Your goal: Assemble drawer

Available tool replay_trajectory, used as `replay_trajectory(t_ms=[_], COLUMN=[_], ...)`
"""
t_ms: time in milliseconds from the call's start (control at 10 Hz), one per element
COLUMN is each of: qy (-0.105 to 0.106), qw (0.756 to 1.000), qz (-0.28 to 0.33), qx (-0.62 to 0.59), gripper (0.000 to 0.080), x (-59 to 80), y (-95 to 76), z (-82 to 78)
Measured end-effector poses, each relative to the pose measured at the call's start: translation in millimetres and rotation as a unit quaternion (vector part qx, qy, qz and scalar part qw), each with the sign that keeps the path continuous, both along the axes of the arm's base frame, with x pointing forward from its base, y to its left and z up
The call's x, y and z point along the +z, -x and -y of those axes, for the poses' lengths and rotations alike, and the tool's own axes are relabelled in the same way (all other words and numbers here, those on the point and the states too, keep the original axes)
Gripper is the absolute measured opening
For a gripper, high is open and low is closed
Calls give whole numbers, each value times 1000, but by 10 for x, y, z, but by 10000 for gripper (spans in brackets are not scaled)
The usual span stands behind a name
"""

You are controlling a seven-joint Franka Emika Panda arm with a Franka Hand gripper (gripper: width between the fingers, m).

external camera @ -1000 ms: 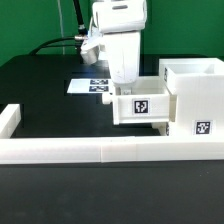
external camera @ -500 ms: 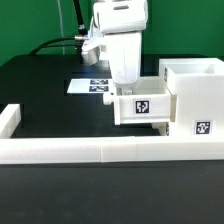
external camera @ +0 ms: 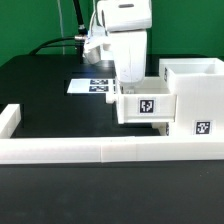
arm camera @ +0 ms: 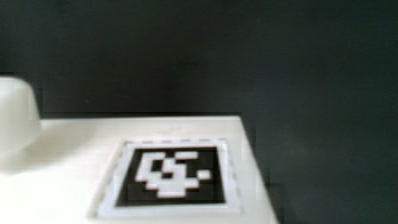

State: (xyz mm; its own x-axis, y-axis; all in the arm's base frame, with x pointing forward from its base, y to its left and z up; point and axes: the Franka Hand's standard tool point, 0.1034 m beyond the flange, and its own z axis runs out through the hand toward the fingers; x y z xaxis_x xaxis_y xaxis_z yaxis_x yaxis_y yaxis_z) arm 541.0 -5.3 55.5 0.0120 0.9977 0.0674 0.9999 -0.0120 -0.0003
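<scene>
The tall white case [external camera: 197, 100] stands at the exterior view's right, with a tag on its lower front. One white tray [external camera: 146, 106] with a square tag on its face sits against the case's left side, partly entered. My gripper [external camera: 131, 82] comes down from above onto the tray's left wall. Its fingertips are hidden behind the tray, and the jaws look shut on that wall. In the wrist view a white tagged surface of the tray [arm camera: 175, 172] fills the lower part, with a rounded white shape at one edge. No second tray shows.
The long low white border wall [external camera: 90, 150] runs across the front, with a short return at the exterior view's left. The marker board [external camera: 92, 86] lies on the black table behind the tray. Cables hang behind the arm.
My gripper and the tray have shifted together a little toward the exterior view's right, closer into the case.
</scene>
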Motion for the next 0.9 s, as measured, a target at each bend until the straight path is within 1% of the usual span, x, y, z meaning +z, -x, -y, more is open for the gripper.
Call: replay_trajectory(t_ms=[900], qy=[0], qw=[1000], qz=[1], qx=[-6], gripper=[44], x=[-3], y=[0], z=[3])
